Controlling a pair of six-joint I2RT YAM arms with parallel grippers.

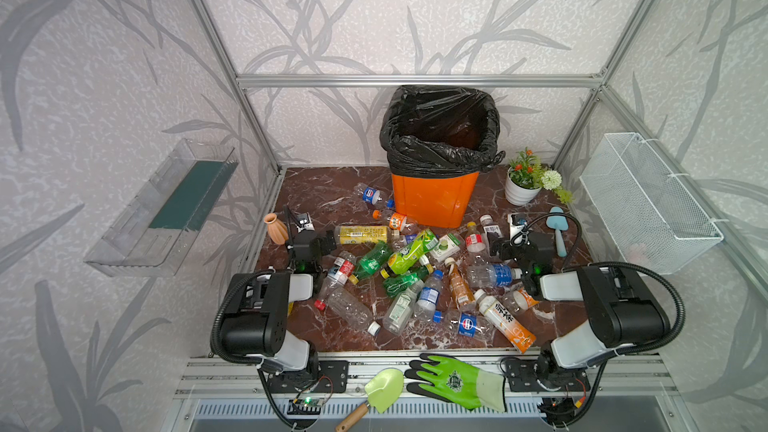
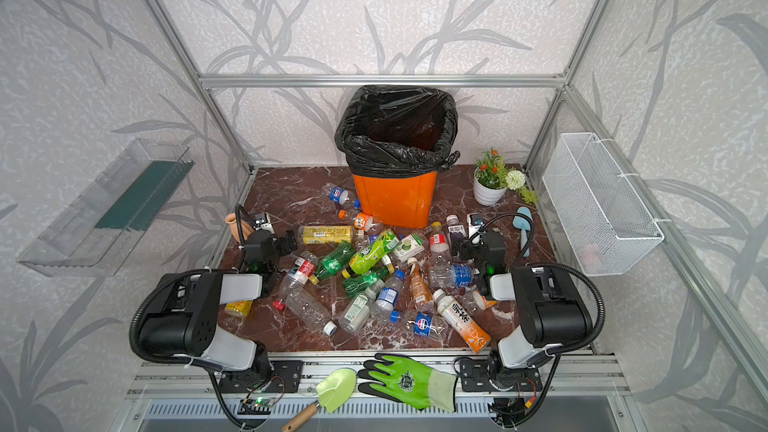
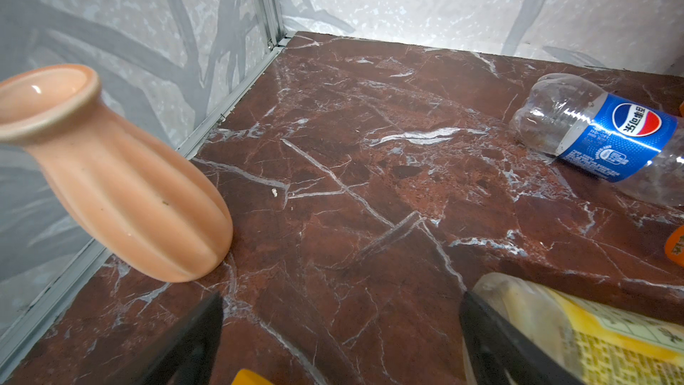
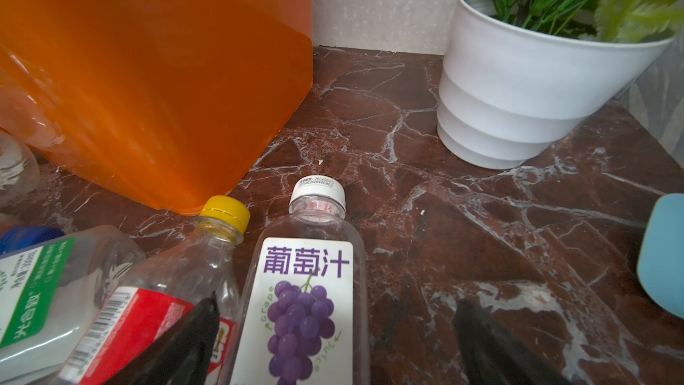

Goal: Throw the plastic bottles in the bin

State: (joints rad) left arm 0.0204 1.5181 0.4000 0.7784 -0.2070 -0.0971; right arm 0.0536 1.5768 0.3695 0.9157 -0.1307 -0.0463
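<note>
Several plastic bottles (image 1: 415,276) lie scattered on the marble floor in both top views. The orange bin (image 1: 434,197) with its black bag stands at the back, also close in the right wrist view as an orange wall (image 4: 148,68). My left gripper (image 1: 328,241) (image 3: 341,298) is open over bare marble, with a yellow-label bottle (image 3: 592,335) just beside one finger and a blue-label bottle (image 3: 607,135) farther off. My right gripper (image 1: 496,248) (image 4: 337,300) is open above a grape-label bottle (image 4: 307,290), which lies in the gap unheld. A yellow-capped bottle (image 4: 207,253) lies next to it.
A terracotta vase (image 3: 122,187) stands by the left wall near my left gripper. A white flower pot (image 4: 518,105) and a blue tool (image 1: 557,226) sit at the back right. A wire basket (image 1: 648,201) and a clear tray (image 1: 162,209) hang on the walls. A green glove (image 1: 457,380) lies in front.
</note>
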